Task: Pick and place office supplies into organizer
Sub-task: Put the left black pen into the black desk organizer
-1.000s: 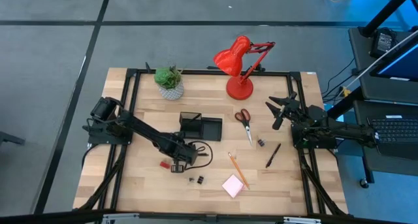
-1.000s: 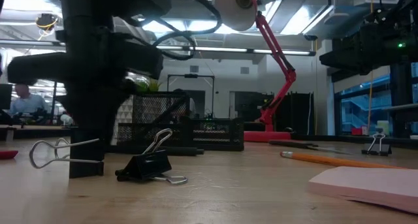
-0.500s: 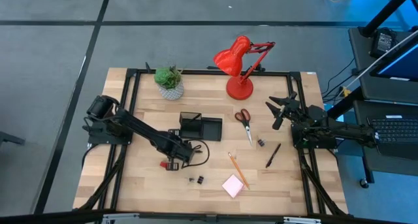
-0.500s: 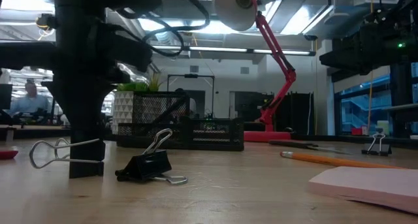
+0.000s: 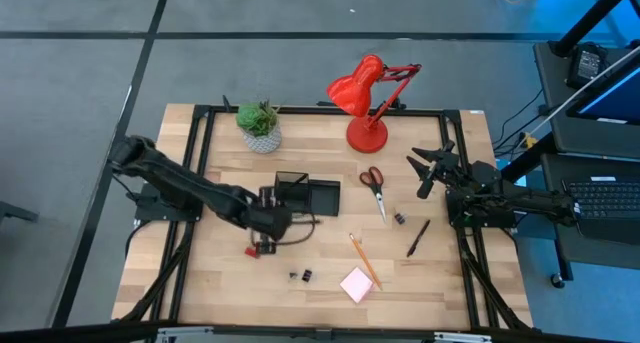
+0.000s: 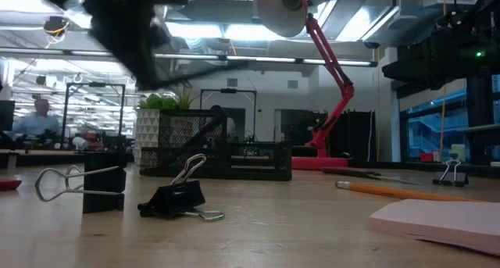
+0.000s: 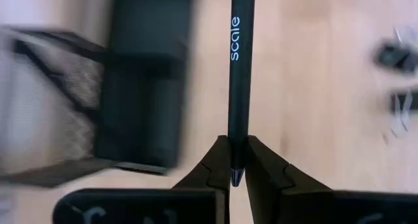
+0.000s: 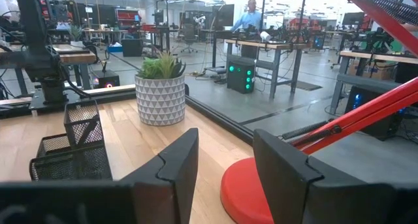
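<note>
Left pincer [image 7: 236, 175] is clamped on a black pen [image 7: 241, 74], carried above the bench [image 5: 440, 273] just beside the black organizer [image 5: 306, 195], which sits mid-bench. Right pincer [image 8: 225, 160] waits at the right edge with fingers apart, holding nothing. Scissors [image 5: 375, 186], second pen [image 5: 418, 237], pencil [image 5: 363, 260], sticky pad [image 5: 356, 284] and clips [image 5: 300, 276] lie on the bench.

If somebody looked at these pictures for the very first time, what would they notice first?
Probably the bright red desk lamp at the far edge of the table, bending over the wood beside the little green plant. Next, the left gripper, shut on a black pen and holding it over the table by the black organizer. The right gripper waits open at the right side.
</note>
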